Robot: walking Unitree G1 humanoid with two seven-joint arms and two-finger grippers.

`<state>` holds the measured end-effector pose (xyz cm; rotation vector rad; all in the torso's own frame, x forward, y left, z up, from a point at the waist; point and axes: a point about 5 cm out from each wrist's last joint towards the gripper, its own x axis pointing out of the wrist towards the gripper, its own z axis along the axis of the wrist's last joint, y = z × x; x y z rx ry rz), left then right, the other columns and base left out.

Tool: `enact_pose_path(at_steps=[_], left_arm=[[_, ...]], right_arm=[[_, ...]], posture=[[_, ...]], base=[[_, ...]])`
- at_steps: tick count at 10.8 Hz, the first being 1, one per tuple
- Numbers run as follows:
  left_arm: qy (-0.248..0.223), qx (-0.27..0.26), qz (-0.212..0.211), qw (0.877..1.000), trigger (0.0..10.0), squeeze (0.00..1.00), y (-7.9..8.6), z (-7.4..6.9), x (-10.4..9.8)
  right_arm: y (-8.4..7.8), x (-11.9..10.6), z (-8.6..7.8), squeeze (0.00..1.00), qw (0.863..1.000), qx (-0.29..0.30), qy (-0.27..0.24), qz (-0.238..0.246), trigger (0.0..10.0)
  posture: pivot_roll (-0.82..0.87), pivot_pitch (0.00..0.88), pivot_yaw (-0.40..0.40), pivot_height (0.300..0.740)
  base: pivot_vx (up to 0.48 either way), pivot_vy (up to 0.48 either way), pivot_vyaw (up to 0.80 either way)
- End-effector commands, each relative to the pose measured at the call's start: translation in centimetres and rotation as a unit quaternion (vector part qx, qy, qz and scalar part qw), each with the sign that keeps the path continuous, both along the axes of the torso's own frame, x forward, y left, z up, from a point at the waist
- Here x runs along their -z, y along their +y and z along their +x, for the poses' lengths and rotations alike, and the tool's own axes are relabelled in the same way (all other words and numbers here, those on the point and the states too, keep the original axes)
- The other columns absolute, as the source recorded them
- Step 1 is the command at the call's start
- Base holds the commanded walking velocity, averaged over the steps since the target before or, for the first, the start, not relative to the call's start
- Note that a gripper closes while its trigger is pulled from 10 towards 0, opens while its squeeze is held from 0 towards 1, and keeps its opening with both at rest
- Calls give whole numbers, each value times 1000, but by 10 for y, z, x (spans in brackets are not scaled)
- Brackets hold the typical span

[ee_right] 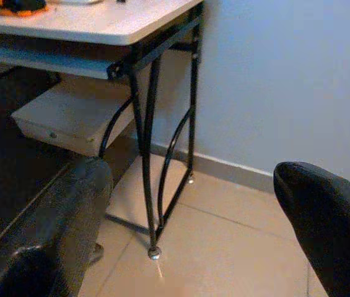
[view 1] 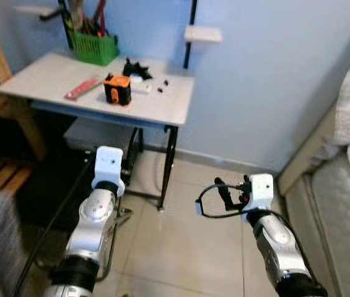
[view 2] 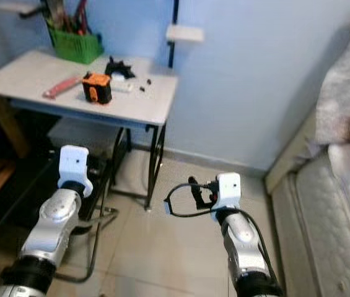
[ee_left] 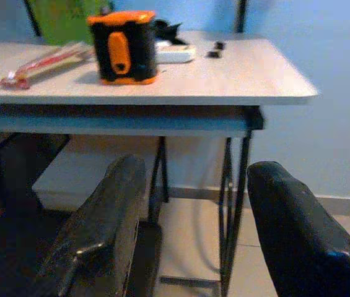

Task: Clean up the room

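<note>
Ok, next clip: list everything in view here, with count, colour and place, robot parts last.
Grey-topped table with black metal legs: one, against the blue wall.
Orange and black boxy tool: one, mid-table.
Green plastic basket: one, back of table, holding tools.
Red flat packet: one, left of the orange tool.
Small black pieces: several, behind and right of the orange tool.
White wall shelves: two, above the table.
Pale quilted mattress: one, on the robot's right.
Left pincer: black fingers open, facing the table.
Right pincer: black fingers open, facing the table legs.
</note>
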<state>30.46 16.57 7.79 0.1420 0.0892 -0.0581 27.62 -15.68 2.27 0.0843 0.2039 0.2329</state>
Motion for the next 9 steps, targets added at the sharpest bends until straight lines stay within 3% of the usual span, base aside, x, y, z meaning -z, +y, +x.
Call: enact_pose_path(at_steps=[1, 2, 4, 8, 9], left_arm=[[-6, -6, -22, 1000, 10000, 0, -1, 0, -2], [-6, -12, -44, 999, 10000, 0, -1, -3, -1], [8, 3, -29, 1000, 10000, 0, -8, -16, 9], [-1, 24, -19, 1000, 10000, 0, -9, -13, 5], [6, 16, -27, 999, 10000, 0, -7, -14, 7]], right_arm=[[-3, -3, 3, 0, 1000, 2, -8, -7, 10000], [-3, -3, 2, 0, 1000, 0, -9, -12, 10000], [-6, -2, -2, 0, 1000, -1, -11, -22, 10000], [-5, 0, -4, 0, 999, -10, -10, -34, 10000], [-8, 3, -5, 0, 1000, 2, 3, -31, 10000]], posture=[[188, 0, -60, 728], [186, 0, -59, 728], [174, 0, -50, 728], [183, 0, -60, 728], [188, 0, -70, 728]], base=[[480, 0, 0], [461, 0, 0], [0, 0, 0], [0, 0, 647], [0, 0, 0]])
